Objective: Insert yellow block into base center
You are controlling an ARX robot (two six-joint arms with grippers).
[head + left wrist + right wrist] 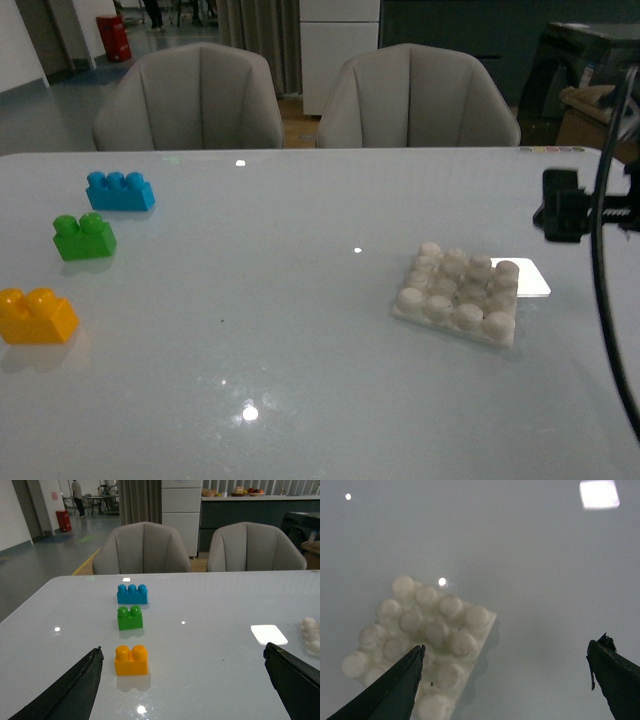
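Note:
The yellow block [37,316] stands on the table at the near left, studs up; the left wrist view has the yellow block [131,660] just ahead of my open left gripper [183,652], close to one finger [82,680]. The off-white studded base [460,293] lies right of centre. From the right wrist the base [420,640] shows beneath one finger [400,680] of my open right gripper [505,650], which hangs above its edge. Both grippers hold nothing.
A green brick [84,236] and a blue brick [119,190] sit in a row behind the yellow one. A white rectangle [530,277] of ceiling-light glare shows just behind the base. Two grey chairs [300,100] stand beyond the far table edge. A dark arm part and cable [575,205] hang at right.

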